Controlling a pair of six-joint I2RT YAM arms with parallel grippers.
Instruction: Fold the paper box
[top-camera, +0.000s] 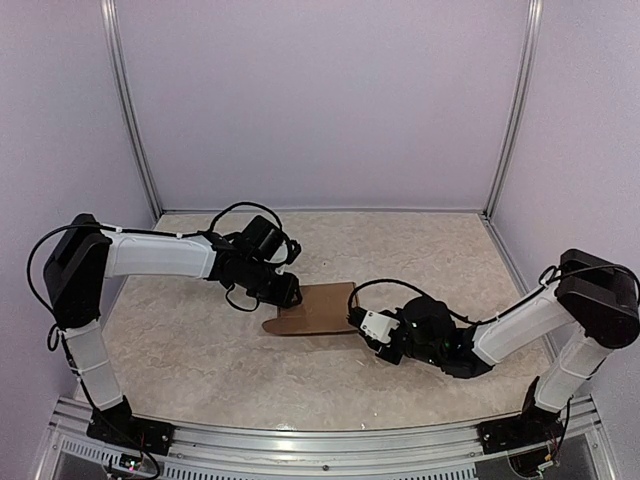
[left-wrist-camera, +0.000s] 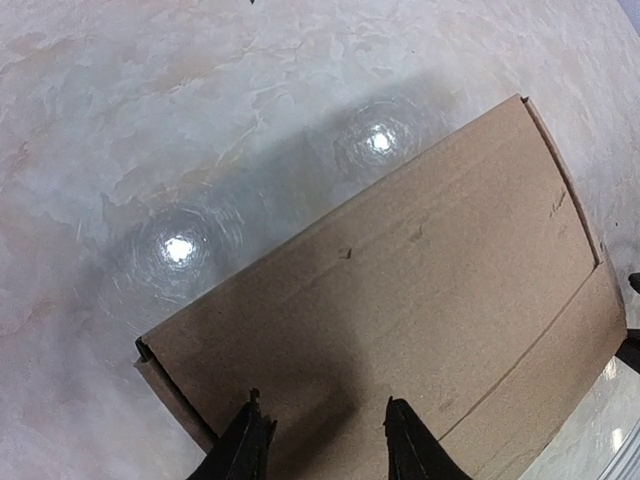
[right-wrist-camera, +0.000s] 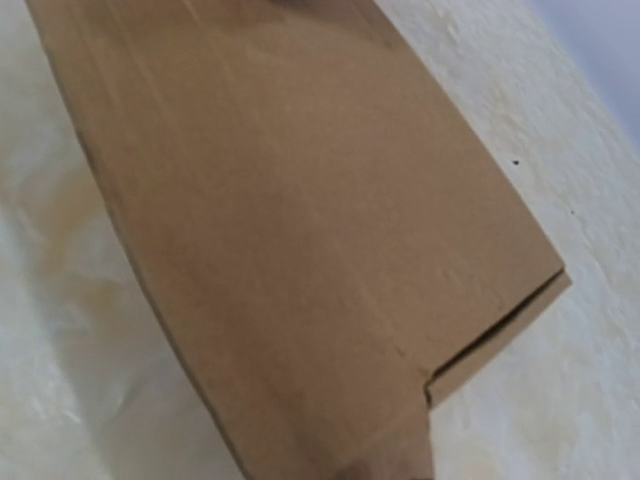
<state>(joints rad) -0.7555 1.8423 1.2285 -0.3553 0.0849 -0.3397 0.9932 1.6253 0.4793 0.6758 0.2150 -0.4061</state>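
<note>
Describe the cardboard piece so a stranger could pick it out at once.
Look at the marbled beige table inside the lilac-walled booth. Near its middle, between the tips of the left arm and the right arm, lies the paper box. It is the only brown cardboard thing there, plain and unprinted, with a creased flap.

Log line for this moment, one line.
box: on table, between grippers | left gripper: partly closed, over box's left end | right gripper: at right end, grip unclear
</note>
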